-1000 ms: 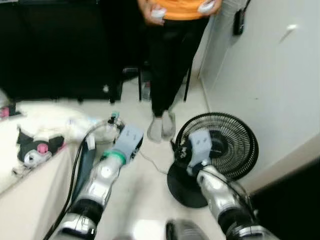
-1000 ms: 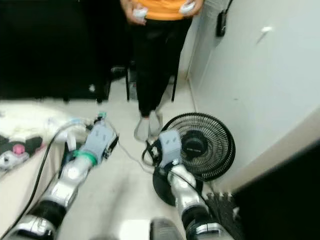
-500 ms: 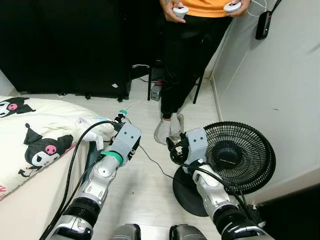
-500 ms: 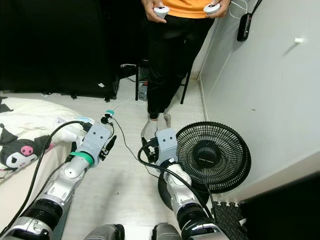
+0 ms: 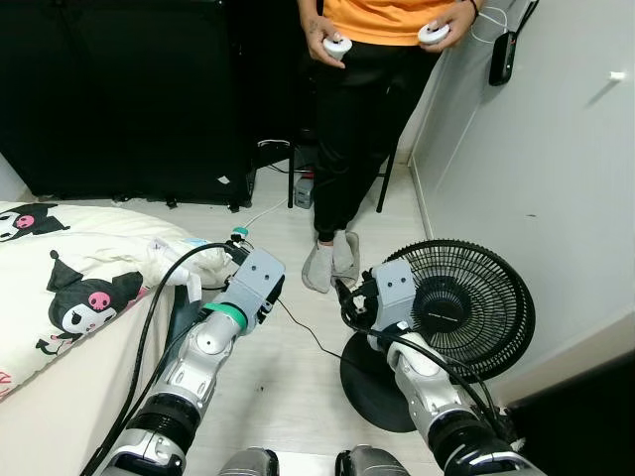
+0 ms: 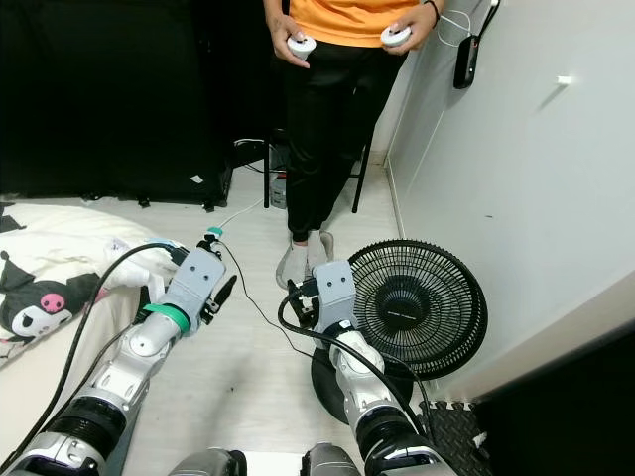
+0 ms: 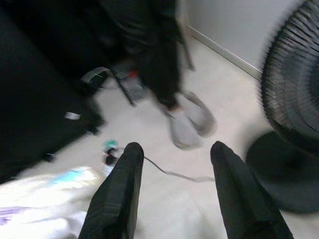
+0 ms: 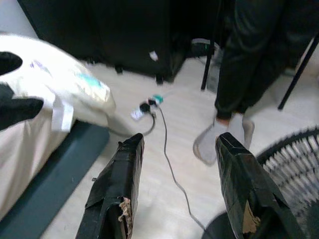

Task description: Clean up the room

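Both arms are raised in front of the robot with nothing in their grasp, so the step in hand looks like choosing what to tidy and getting into position. The left gripper [image 7: 172, 191] has its fingers spread apart over bare floor; the right gripper [image 8: 177, 194] is likewise spread wide and empty.

The likeliest thing to tidy is the loose dark cable [image 8: 167, 149], running across the pale floor [image 5: 288, 387] from a small plug cluster [image 8: 147, 106] near the bed toward the fan. To do it well, I judge the robot should settle its stance first, then lower one gripper straight onto a clear stretch of the cable, away from the plugs.

Room is tight. In the left eye view, the bed [image 5: 60, 357] with its cartoon-print bedding [image 5: 84, 293] fills the lower left, its edge just beside the left arm. The black pedestal fan [image 5: 466, 307] stands centre-right, its base touching close to the right arm, with the white wall [image 5: 556, 178] behind it. A person [image 5: 362, 129] holding two controllers stands at top centre, feet near the cable. Open floor is only the narrow lane between bed and fan.
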Controlling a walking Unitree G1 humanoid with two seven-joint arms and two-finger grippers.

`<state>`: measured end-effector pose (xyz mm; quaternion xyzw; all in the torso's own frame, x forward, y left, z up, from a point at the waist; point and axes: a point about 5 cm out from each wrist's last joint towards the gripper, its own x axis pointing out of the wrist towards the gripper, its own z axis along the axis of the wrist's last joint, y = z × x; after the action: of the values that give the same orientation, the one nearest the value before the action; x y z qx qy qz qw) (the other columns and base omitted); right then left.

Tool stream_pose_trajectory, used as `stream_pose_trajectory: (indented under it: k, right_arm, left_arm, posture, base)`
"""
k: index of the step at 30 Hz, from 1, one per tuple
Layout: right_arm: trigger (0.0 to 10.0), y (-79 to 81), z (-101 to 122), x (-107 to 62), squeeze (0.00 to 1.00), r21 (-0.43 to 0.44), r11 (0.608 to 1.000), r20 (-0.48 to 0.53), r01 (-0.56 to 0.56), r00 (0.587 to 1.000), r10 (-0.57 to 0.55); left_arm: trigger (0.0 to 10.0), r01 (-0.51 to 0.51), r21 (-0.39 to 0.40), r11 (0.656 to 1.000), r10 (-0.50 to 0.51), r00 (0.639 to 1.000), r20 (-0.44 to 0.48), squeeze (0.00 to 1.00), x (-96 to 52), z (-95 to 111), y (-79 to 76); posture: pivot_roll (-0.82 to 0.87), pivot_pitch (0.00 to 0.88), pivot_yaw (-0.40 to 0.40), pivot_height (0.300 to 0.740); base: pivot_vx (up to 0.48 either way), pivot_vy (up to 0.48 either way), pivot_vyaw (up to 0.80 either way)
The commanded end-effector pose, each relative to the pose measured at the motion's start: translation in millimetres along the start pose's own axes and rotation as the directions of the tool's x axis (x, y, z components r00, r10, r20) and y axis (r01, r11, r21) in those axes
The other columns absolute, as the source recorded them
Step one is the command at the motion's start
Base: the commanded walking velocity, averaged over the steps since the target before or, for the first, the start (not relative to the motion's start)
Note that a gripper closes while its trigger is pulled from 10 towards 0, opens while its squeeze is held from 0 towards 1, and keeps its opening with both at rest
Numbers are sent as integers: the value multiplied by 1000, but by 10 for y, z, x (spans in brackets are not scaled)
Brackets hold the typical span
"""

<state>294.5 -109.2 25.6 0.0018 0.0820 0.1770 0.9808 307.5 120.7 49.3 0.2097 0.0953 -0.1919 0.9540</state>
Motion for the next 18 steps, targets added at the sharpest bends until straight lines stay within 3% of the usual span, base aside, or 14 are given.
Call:
stream_pose_trajectory:
  k: [1, 2, 3, 5, 18]
  right_arm:
    - [10000, -14, -168, -85, 0, 10, 1000, -80, 6, 997, -5]
    - [10000, -14, -168, -85, 0, 10, 1000, -80, 6, 997, -5]
    - [10000, -30, -276, -155, 0, 23, 1000, -129, 5, 992, -2]
    - [10000, -37, -303, -180, 0, 27, 1000, -139, 6, 990, -2]
    - [10000, -112, -223, -178, 0, 1, 999, -96, -34, 995, 34]
  left_arm:
    - [10000, 101, -31, 994, -103, 991, -83, 0, -51, -185, -161]
    - [10000, 101, -31, 994, -103, 991, -83, 0, -51, -185, -161]
    - [10000, 195, -84, 977, -206, 968, -145, 0, -92, -320, -307]
    - [10000, 236, -97, 967, -250, 953, -173, 0, -112, -381, -379]
    - [10000, 271, -82, 959, -281, 946, -162, 0, -98, -365, -466]
  posture:
    - [-29, 6, 35, 740]
    - [-29, 6, 35, 740]
    - [-47, 0, 40, 740]
    - [-57, 0, 40, 740]
    - [-77, 0, 25, 740]
  base:
    - [0, 0, 0]
    - [0, 0, 0]
    - [0, 0, 0]
    - [0, 0, 0]
    - [0, 0, 0]
